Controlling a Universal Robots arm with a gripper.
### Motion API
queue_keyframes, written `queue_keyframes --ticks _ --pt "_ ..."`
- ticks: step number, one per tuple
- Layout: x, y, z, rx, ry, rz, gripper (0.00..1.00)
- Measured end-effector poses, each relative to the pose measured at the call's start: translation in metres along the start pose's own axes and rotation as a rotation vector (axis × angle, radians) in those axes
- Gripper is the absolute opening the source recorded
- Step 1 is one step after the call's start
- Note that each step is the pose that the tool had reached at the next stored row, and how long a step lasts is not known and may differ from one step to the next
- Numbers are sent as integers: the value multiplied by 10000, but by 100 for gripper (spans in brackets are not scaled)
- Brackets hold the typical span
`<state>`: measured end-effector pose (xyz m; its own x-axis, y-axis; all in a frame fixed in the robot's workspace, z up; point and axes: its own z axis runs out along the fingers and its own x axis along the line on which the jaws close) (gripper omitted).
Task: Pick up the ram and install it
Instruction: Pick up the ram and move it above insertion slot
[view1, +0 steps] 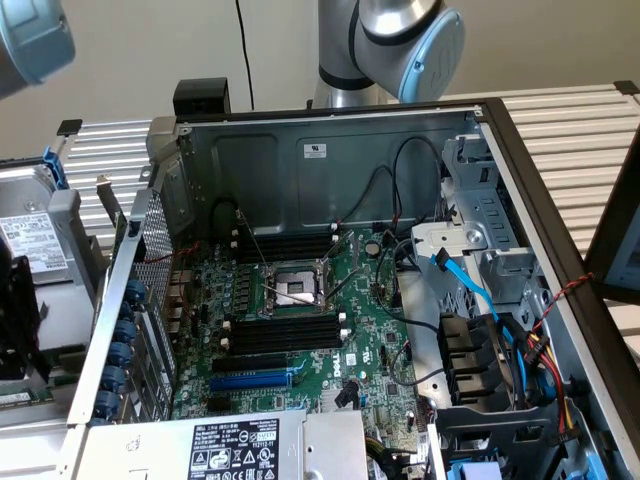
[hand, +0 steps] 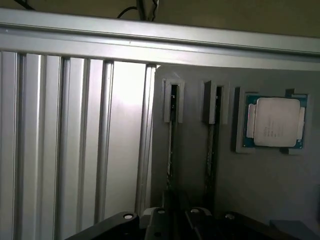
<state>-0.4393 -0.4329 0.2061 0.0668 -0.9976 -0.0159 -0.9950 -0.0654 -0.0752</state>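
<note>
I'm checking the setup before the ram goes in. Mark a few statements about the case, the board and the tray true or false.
1. The case is open, with the motherboard exposed. True.
2. A stick stands in every black slot. False: the black slots look empty.
3. A CPU sits in a holder on the tray. True.
4. A card is plugged into the blue slot. False: the blue slot is empty.
5. The tray has two narrow slots beside the CPU. True.
</note>
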Motion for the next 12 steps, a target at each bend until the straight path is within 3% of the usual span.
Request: queue_keyframes --ticks 12 --pt "2 -1 -13 4 -22 41 18"
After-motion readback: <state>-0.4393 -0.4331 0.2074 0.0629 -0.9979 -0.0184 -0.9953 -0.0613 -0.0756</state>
